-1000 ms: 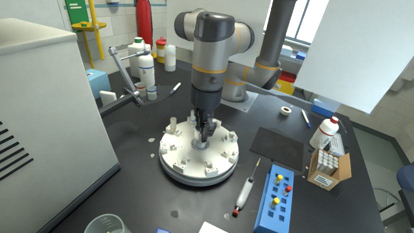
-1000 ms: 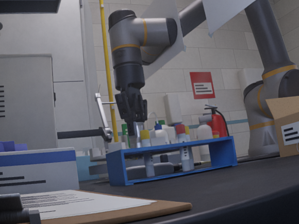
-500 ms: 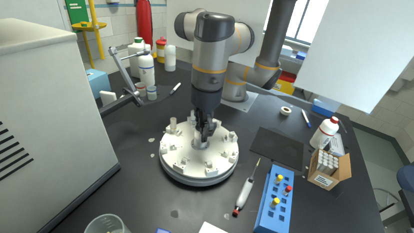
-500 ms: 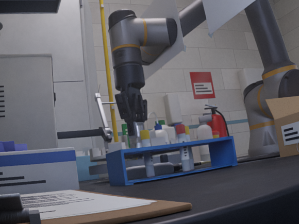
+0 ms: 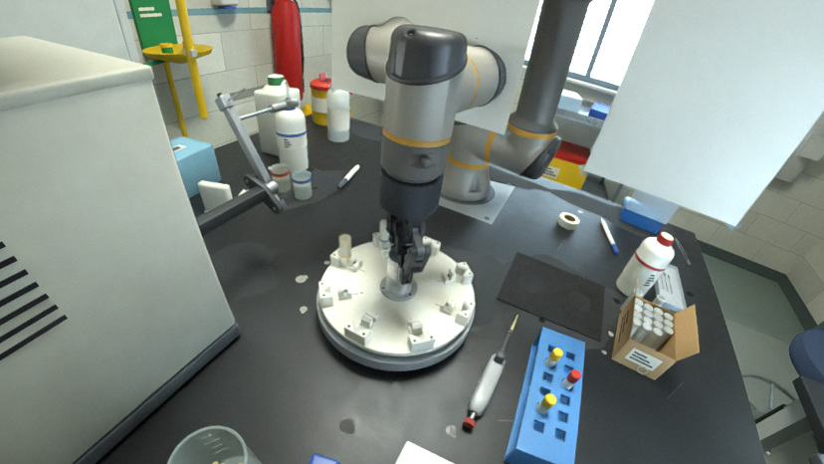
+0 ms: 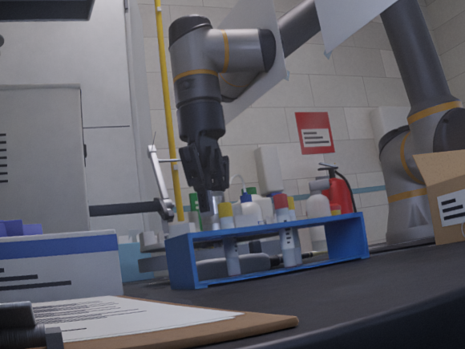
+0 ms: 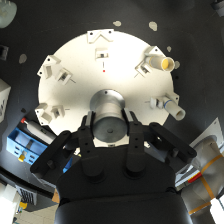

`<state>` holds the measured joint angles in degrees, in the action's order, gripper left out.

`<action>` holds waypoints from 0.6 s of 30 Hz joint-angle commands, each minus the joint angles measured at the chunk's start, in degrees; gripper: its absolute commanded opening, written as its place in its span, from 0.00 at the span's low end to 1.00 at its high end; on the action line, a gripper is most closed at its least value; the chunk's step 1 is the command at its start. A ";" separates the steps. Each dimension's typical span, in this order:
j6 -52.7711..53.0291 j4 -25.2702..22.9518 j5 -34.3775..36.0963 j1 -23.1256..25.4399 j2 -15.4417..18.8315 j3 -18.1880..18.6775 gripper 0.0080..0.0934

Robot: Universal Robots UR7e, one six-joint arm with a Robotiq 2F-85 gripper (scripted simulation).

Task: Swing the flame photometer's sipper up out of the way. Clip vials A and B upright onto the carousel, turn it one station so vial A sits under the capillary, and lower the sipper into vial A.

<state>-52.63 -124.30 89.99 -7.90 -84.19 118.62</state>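
My gripper point(image 5: 403, 270) point(image 7: 108, 118) point(image 6: 209, 195) points straight down over the middle of the white carousel point(image 5: 396, 300) point(image 7: 104, 83), and I have the grey centre hub knob point(image 7: 108, 117) point(image 5: 398, 283) clamped between my fingers. Two vials stand upright in clips on the far rim: one with yellow liquid inside and one with a blue ring point(image 7: 172, 108) point(image 5: 383, 233). The sipper arm point(image 5: 245, 150) point(image 6: 157, 177) is swung up, left of the carousel.
Behind the carousel stand reagent bottles point(image 5: 291, 138) and the arm's base point(image 5: 478, 173). The photometer cabinet point(image 5: 86, 230) fills the left side. Right of the carousel lie a black mat point(image 5: 550, 294), a pipette point(image 5: 487, 383), a blue vial rack point(image 5: 548, 392) point(image 6: 264, 245) and a cardboard tube box point(image 5: 654, 334).
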 commanded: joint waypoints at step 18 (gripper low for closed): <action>0.00 -0.51 0.01 0.01 0.14 0.15 0.00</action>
<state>-52.63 -124.78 89.98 -7.90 -83.94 118.85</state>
